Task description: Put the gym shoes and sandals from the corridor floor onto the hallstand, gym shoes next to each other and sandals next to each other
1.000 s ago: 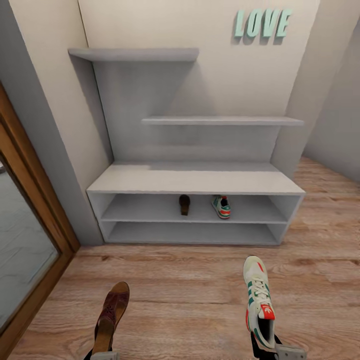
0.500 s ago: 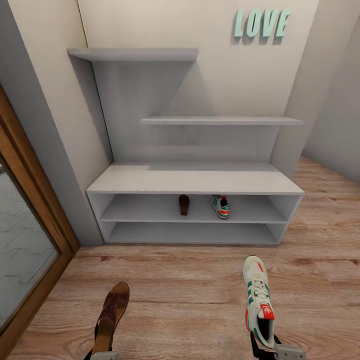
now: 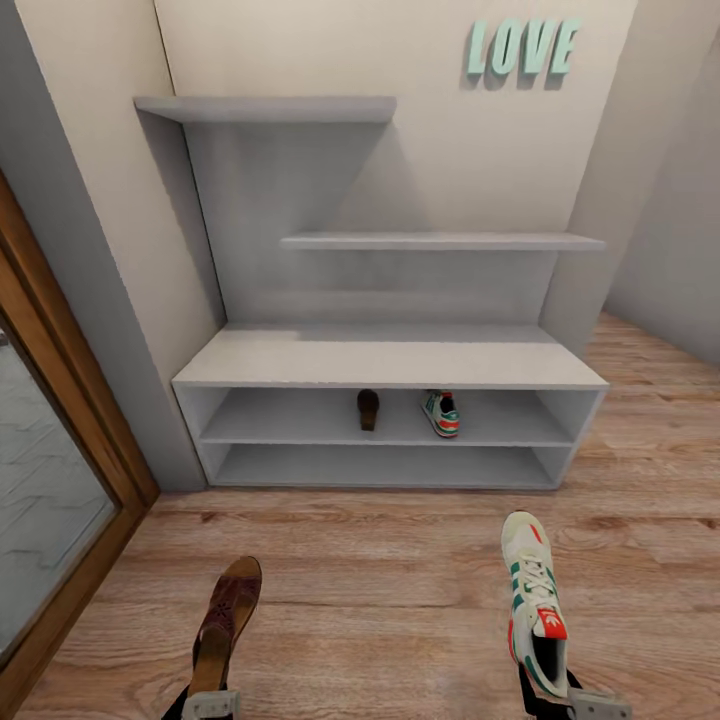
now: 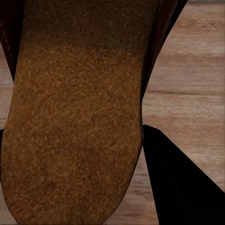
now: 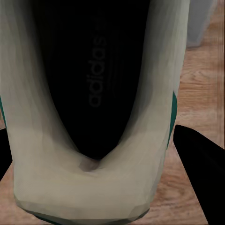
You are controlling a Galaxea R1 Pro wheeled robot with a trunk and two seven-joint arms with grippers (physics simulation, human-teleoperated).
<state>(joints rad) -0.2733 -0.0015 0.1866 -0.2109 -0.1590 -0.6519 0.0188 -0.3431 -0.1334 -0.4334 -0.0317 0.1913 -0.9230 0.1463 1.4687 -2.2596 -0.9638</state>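
My left gripper is shut on the heel of a brown sandal, held toe-forward over the corridor floor. The sandal's insole lies beside a dark finger. My right gripper is shut on the heel of a white gym shoe with green stripes. Its heel opening is close up, with a finger alongside. Ahead stands the hallstand. On its upper shelf row a second sandal and a second gym shoe sit a short gap apart.
A wood-framed glass door runs along the left. Two stepped wall shelves hang above the bench, under the "LOVE" letters. The lower shelf row holds nothing. The floor extends to the right past the hallstand.
Both held shoes have shifted slightly right in the head view, the gym shoe more so, and more of both grippers shows at the bottom edge. The hallstand and its shoes are unmoved.
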